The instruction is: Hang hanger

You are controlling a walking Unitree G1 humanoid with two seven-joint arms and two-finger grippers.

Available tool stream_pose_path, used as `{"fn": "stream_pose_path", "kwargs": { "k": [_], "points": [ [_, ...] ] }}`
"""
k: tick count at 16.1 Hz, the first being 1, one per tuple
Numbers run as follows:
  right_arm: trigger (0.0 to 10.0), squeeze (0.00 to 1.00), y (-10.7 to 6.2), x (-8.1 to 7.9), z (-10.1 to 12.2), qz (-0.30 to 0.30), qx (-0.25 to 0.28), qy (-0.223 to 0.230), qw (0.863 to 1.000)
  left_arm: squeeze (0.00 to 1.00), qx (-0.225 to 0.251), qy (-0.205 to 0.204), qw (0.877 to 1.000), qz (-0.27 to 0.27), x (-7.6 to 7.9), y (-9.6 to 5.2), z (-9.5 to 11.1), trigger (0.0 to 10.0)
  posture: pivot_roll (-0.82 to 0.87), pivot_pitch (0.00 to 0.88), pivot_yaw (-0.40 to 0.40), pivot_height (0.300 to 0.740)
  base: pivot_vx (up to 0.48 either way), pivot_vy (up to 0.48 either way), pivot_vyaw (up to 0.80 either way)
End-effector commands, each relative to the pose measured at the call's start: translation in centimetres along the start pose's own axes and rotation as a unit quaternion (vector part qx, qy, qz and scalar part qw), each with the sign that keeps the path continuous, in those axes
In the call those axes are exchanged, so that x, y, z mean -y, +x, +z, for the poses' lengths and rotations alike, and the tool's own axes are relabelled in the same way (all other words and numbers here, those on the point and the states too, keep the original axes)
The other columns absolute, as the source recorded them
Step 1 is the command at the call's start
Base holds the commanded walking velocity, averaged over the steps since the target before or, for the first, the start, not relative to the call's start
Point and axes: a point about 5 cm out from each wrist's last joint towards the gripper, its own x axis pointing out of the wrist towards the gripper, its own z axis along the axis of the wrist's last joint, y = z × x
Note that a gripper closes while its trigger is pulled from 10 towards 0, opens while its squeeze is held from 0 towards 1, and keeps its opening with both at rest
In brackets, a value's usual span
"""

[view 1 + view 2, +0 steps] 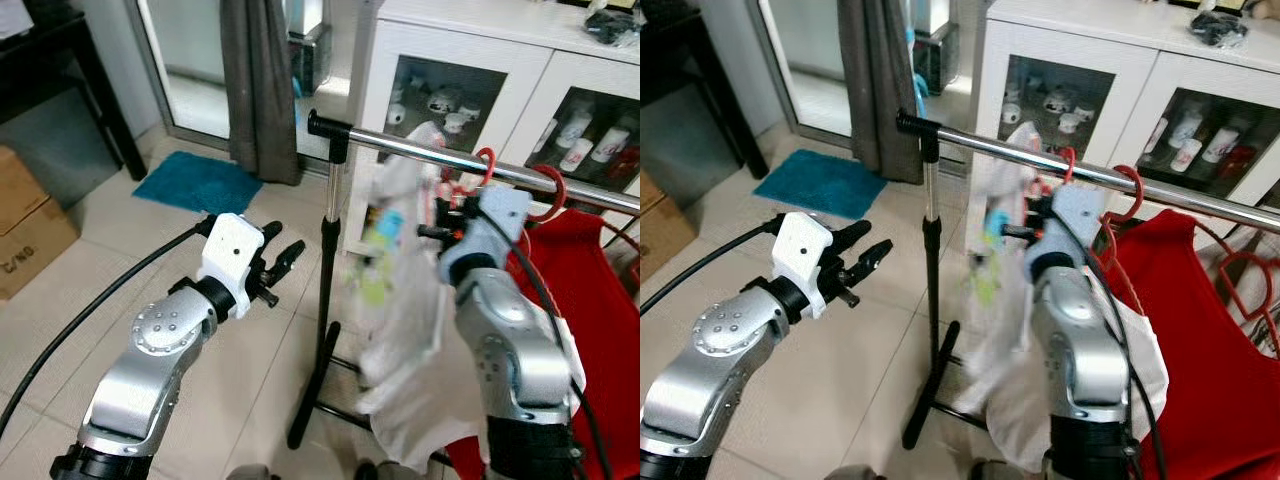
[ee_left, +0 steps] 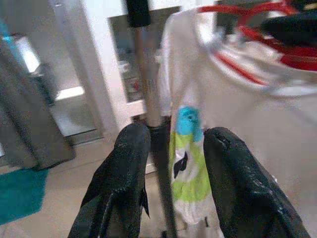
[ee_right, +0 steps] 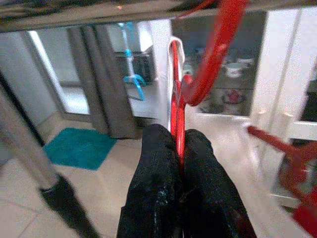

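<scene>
Right gripper [image 3: 179,163] pinches the red hanger [image 3: 177,94] at the rail [image 1: 1110,178], hook seemingly over it. Next: release gently. Left gripper [image 1: 283,258] waits open.

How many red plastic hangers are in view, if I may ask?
3 red hangers: one in the right gripper, carrying the white shirt; one hooked on the chrome rail, holding the red garment; one farther right. Others may be hidden.
</scene>
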Motion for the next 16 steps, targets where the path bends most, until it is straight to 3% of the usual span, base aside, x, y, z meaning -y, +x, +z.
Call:
{"fn": "stream_pose_path", "kwargs": {
  "k": [1,2,4,7,11,12,13,14,15,16],
  "points": [
    [10.0,0.0,0.4,0.0,1.5,-0.006,0.028,-0.011,1.0,0.0,0.006,-0.001,0.999,-0.043,0.5,0.0,0.4,10.0,0.09,0.04,0.021,0.74,0.0,0.0,0.0],
    [10.0,0.0,0.6,0.0,1.7,-0.008,0.025,-0.017,1.0,0.0,0.005,0.0,0.999,-0.054,0.6,-0.1,0.4,10.0,0.09,0.04,0.02,0.74,0.0,0.0,0.0],
    [10.0,0.0,2.8,0.0,1.6,-0.004,-0.012,-0.049,0.999,0.0,0.005,-0.007,0.995,-0.103,1.2,-0.3,0.5,10.0,0.1,0.041,0.003,0.74,0.0,0.0,0.0],
    [10.0,0.0,5.6,-1.4,1.0,0.035,-0.072,-0.096,0.992,0.0,-0.004,-0.014,0.99,-0.143,1.4,-1.3,0.5,10.0,0.12,0.044,-0.025,0.74,0.0,0.0,0.0],
    [10.0,0.0,5.1,-1.8,-1.1,0.056,-0.136,-0.103,0.984,0.0,-0.012,-0.018,0.989,-0.144,1.5,-1.6,0.1,10.0,0.11,0.049,-0.035,0.74,0.0,0.0,0.0],
    [10.0,0.64,5.0,-1.8,-1.1,0.056,-0.134,-0.097,0.985,0.0,-0.013,-0.019,0.989,-0.143,1.5,-1.6,0.0,10.0,0.11,0.049,-0.035,0.74,0.0,0.0,0.0],
    [10.0,1.0,4.6,-1.8,-0.2,0.067,-0.102,-0.082,0.989,0.0,-0.006,-0.019,0.992,-0.128,1.3,-1.4,0.1,10.0,0.1,0.052,-0.029,0.74,0.0,0.0,0.0],
    [10.0,1.0,4.2,-1.8,0.7,0.077,-0.07,-0.075,0.992,0.0,0.0,-0.02,0.993,-0.112,1.1,-1.3,0.1,10.0,0.1,0.051,-0.03,0.74,0.0,0.0,0.0],
    [10.0,1.0,3.0,-2.0,2.1,0.11,-0.027,-0.069,0.991,0.0,0.004,-0.022,0.998,-0.067,0.7,-1.1,-0.1,10.0,0.1,0.049,-0.03,0.74,0.0,0.0,0.0],
    [10.0,1.0,1.9,-1.8,2.3,0.126,-0.017,-0.065,0.99,0.0,0.005,-0.043,0.999,-0.011,0.3,-0.9,-0.6,10.0,0.1,0.046,-0.032,0.74,0.0,0.0,0.0]
  ]
}}
